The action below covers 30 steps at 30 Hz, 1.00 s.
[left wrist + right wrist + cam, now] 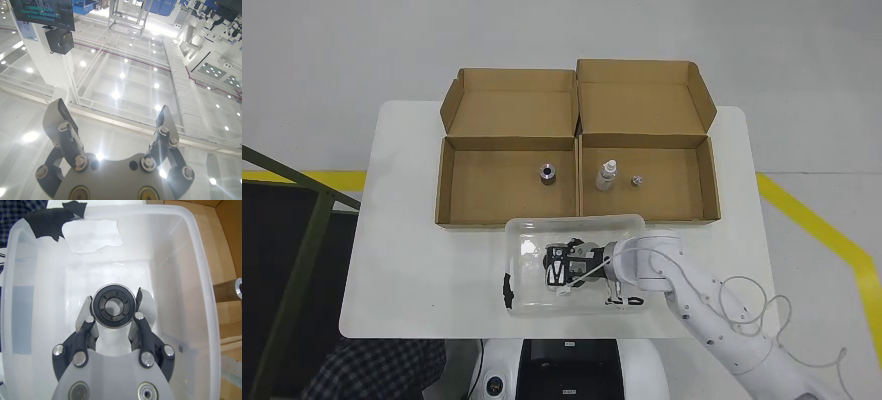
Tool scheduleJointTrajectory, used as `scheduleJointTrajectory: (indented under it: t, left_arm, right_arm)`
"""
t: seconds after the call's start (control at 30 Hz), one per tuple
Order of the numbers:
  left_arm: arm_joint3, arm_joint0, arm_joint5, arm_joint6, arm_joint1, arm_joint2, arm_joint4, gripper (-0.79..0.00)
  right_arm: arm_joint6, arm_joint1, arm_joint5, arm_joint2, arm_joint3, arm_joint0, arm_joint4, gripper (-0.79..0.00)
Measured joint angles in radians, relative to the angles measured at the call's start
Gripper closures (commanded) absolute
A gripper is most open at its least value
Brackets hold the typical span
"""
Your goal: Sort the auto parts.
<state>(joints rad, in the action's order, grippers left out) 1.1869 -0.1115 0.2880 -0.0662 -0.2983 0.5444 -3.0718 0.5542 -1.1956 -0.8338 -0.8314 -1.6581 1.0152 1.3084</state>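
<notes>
My right gripper [114,301] is inside the clear plastic bin [205,313], shut on a round black bearing with a metal rim [114,307]. From above, the right gripper [564,264] sits in the bin [627,222] at the table's front. Two open cardboard boxes stand behind it: the left box [472,185] holds a metal cylindrical part [546,174], the right box [672,190] holds a white bottle-shaped part [607,175] and a small metal piece [636,180]. My left gripper [111,111] points up at the ceiling, open, with nothing between its fingers.
The bin has a white paper label [92,236] and black tape [49,222] on its left wall. The white table [402,250] has bare space on the left side. A cable [742,300] loops off the right arm.
</notes>
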Motion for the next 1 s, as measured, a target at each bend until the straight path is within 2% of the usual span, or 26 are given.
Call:
scheduleJointTrajectory:
  t: [0.03,0.1,0.37,0.7,1.0]
  left_arm:
    - [0.000,0.000,0.000,0.000,0.000,0.000,0.000,-0.785]
    - [0.000,0.000,0.000,0.000,0.000,0.000,0.000,-0.785]
    - [0.000,0.000,0.000,0.000,0.000,0.000,0.000,-0.785]
    - [0.000,0.000,0.000,0.000,0.000,0.000,0.000,-0.785]
    - [0.000,0.000,0.000,0.000,0.000,0.000,0.000,-0.785]
  right_arm:
    - [-0.001,0.000,-0.001,0.001,0.001,-0.001,-0.002,-0.065]
    - [-0.003,0.000,-0.003,0.001,0.003,-0.003,-0.005,0.000]
    - [-0.014,0.008,-0.027,-0.016,-0.029,0.003,-0.024,0.000]
    - [-0.016,0.032,-0.056,-0.082,-0.149,0.051,-0.046,0.000]
    - [0.004,0.051,-0.050,-0.169,-0.244,0.064,-0.158,0.000]
